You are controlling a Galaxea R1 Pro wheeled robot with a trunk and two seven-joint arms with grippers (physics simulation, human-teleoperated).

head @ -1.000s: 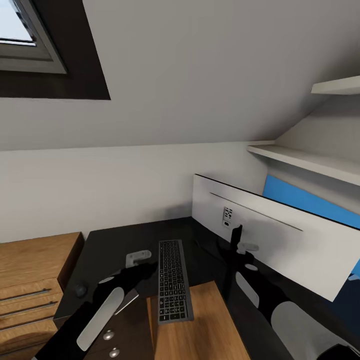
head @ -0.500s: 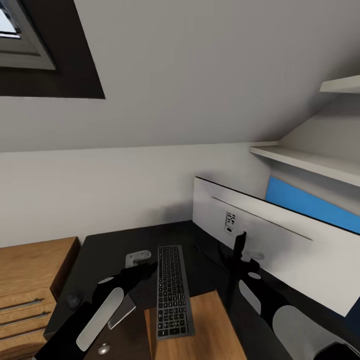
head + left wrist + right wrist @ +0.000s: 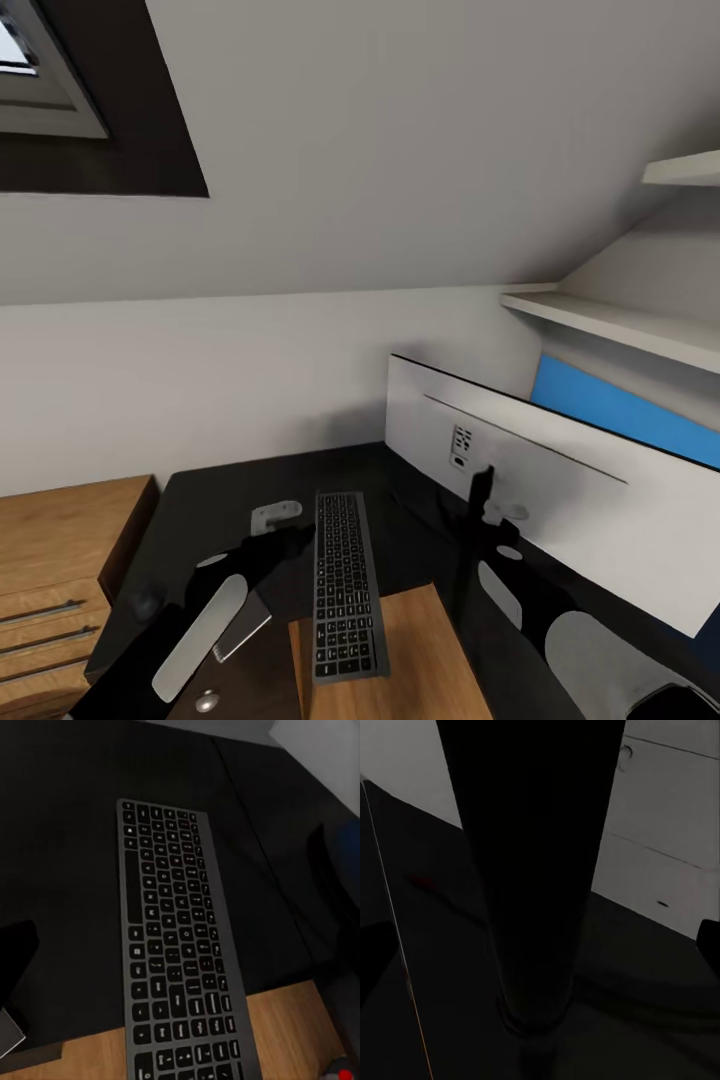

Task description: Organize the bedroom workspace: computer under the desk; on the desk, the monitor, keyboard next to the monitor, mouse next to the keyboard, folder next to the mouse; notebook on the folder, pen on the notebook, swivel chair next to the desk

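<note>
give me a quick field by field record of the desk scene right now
desk: glossy black top, wooden side panel at the near edge
keyboard: on the desk, near end overhanging the wooden panel
monitor: on the desk, white back facing the camera, right of the keyboard
monitor stand: thin black post, close in front of the right wrist camera
left gripper: just left of the keyboard, holds nothing
right gripper: at the monitor stand, grip unclear
cabinet: light wood, left of the desk

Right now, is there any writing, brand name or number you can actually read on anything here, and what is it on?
Only some key letters here can be read.
Keyboard: pale key legends, some letters readable, such as O and L.
Monitor: its white back carries a small port panel with dark marks, too small to read; no brand name is legible.
Desk: nothing written that I can make out.
</note>
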